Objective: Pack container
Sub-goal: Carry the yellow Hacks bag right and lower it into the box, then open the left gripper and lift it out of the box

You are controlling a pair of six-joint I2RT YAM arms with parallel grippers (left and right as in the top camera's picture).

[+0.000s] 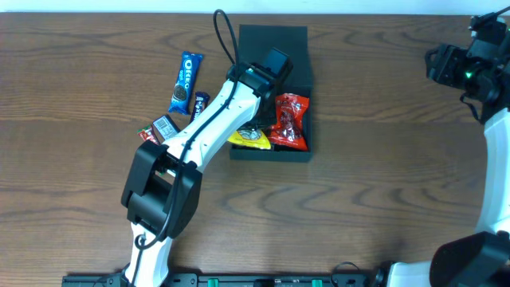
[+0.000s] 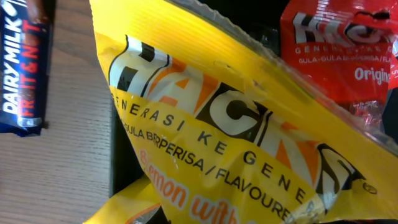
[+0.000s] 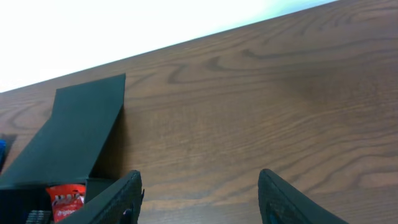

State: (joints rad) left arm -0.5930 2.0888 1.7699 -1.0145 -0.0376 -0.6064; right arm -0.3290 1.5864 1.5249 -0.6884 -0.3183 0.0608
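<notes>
Overhead: the container (image 1: 275,38) sits just above the middle of the bench (image 1: 80,207). Its flap lid is thrown back toward 12 o'clock, so box and lid together run 12 to 6. Inside, a yellow packet (image 1: 249,139) lies at the 7 o'clock corner and a red packet (image 1: 290,121) fills the 3 o'clock side. The left arm (image 1: 215,119) reaches across the box's 9 o'clock wall, and its wrist hides the left claw. Loose snacks lie on the bench at 9 o'clock of the box: an Oreo packet (image 1: 186,82), a small dark bar (image 1: 199,104) and two more bars (image 1: 162,127) nearer 8 o'clock. All are close to the left arm. The right arm (image 1: 498,159) stands well apart at 3 o'clock, so further picks look like left-arm work.

Left wrist: the yellow packet (image 2: 236,124) fills the view, very close. The red packet (image 2: 336,56) is at 1 o'clock and a Dairy Milk bar (image 2: 25,62) lies on bare bench at 10 o'clock. No fingers show. The claw is pressed together, but I cannot tell whether it pinches the yellow packet.

Right wrist: the right claw (image 3: 199,199) is spread and empty over bare bench, with the container and a glimpse of the red packet (image 3: 65,199) at 9 o'clock.
</notes>
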